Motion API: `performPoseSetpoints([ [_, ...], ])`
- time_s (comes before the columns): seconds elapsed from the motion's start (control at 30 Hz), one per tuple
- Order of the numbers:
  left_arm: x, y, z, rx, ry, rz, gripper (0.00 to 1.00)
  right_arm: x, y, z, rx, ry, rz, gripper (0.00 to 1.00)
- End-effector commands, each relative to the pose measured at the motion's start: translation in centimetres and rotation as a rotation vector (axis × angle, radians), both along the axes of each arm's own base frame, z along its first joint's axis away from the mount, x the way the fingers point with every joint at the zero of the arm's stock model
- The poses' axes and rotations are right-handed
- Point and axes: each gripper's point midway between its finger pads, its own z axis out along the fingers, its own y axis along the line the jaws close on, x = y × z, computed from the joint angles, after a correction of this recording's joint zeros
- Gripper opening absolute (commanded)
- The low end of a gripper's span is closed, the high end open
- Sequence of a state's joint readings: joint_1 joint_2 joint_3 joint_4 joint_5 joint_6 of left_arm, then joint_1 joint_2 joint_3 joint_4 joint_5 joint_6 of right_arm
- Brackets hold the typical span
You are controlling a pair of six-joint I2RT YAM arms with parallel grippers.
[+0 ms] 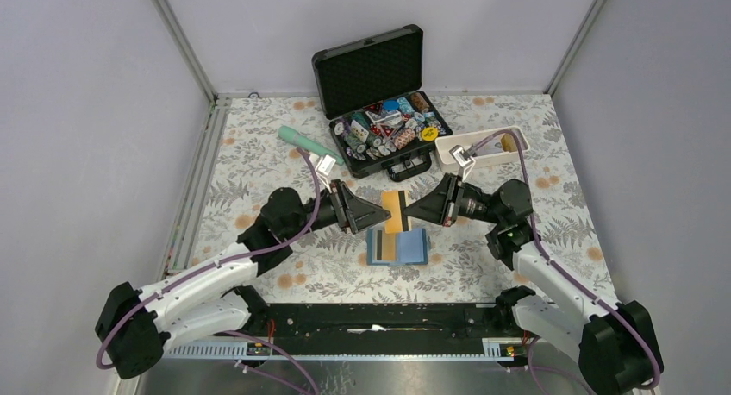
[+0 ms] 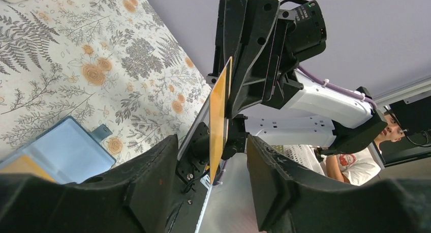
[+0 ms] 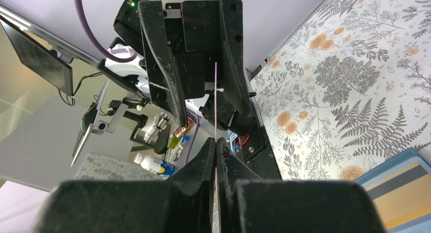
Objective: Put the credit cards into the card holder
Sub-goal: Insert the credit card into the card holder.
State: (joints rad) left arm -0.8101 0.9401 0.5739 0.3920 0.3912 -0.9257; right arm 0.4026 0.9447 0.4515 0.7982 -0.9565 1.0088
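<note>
Orange card (image 1: 395,210): up off the table, seen nearly flat from the top camera, long axis running away from the bases, crosswise to both arms. Thin as a line in the right wrist view (image 3: 215,100), so edge-on to that gripper. Pinched along its right edge by the right gripper (image 1: 412,210), fingers (image 3: 203,162) pressed together on it with no gap showing.

Opposite edge already inside the left gripper (image 2: 213,162): one finger (image 2: 152,177) to each side of the card (image 2: 218,116), jaws apart, daylight on both sides, no contact visible (a handover in the making, at a guess). Nothing to travel, then; only a squeeze needed to take hold, with the card roughly midway in the gap.

Below and just nearer the bases, the holder (image 1: 416,247), lying open and flat on the floral cloth (image 1: 259,171), with a second card (image 1: 388,247) lying on its left half. Near end of the raised card close above the holder's far edge in the top view; height between them hard to judge.
</note>
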Motion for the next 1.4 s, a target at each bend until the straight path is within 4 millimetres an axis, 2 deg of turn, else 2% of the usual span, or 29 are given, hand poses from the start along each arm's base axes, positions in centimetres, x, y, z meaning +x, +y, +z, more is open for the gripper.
performPoseSetpoints([
  [0.0, -0.4, -0.6, 3.2, -0.076, -0.068, -0.045, 0.53, -0.7, 0.4, 2.0, 0.037, -0.081, 0.05, 0.0],
  [0.07, -0.4, -0.9, 2.9, -0.067, -0.058, -0.053, 0.51, -0.6, 0.6, 2.0, 0.038, -0.08, 0.055, 0.0],
  [0.13, -0.4, -1.1, 2.9, -0.07, -0.054, -0.066, 0.43, -0.5, 0.7, 1.9, 0.04, -0.08, 0.054, 0.0],
  [0.33, -0.1, -0.7, 2.4, -0.033, -0.057, -0.037, 0.0, 0.7, 0.9, 0.4, 0.013, -0.025, 0.015, 0.0],
  [0.37, 0.1, -0.5, 1.8, -0.006, -0.045, -0.019, 0.0, 1.1, 0.9, -0.3, -0.008, -0.002, -0.008, 0.03],
  [0.47, 0.7, 0.4, 0.0, 0.078, -0.031, 0.04, 0.0, 3.1, 0.5, -3.1, -0.125, 0.021, -0.122, 0.32],
  [0.53, 1.2, 1.1, -1.4, 0.136, -0.012, 0.085, 0.0, 4.4, -0.4, -5.3, -0.226, 0.032, -0.227, 0.51],
  [0.67, 2.7, 2.5, -4.7, 0.262, 0.06, 0.186, 0.0, 6.1, -3.3, -9.3, -0.456, 0.036, -0.404, 0.66],
  [0.77, 3.3, 2.7, -6.4, 0.32, 0.103, 0.205, 0.0, 6.9, -6.4, -13.4, -0.687, 0.116, -0.514, 0.66],
  [0.87, 3.5, 2.3, -7.9, 0.368, 0.145, 0.197, 0.0, 6.9, -8.2, -15.9, -0.822, 0.188, -0.556, 0.66],
  [1.1, 3.8, 0.8, -10.5, 0.422, 0.226, 0.147, 0.0, 5.6, -8.4, -20.2, -0.951, 0.279, -0.551, 0.66],
  [1.23, 3.7, 0.2, -12.0, 0.442, 0.275, 0.13, 0.0, 5.2, -7.8, -21.5, -0.998, 0.286, -0.527, 0.66],
  [1.37, 3.6, -0.1, -13.0, 0.458, 0.305, 0.126, 0.0, 5.2, -7.6, -22.2, -1.047, 0.289, -0.527, 0.62],
])
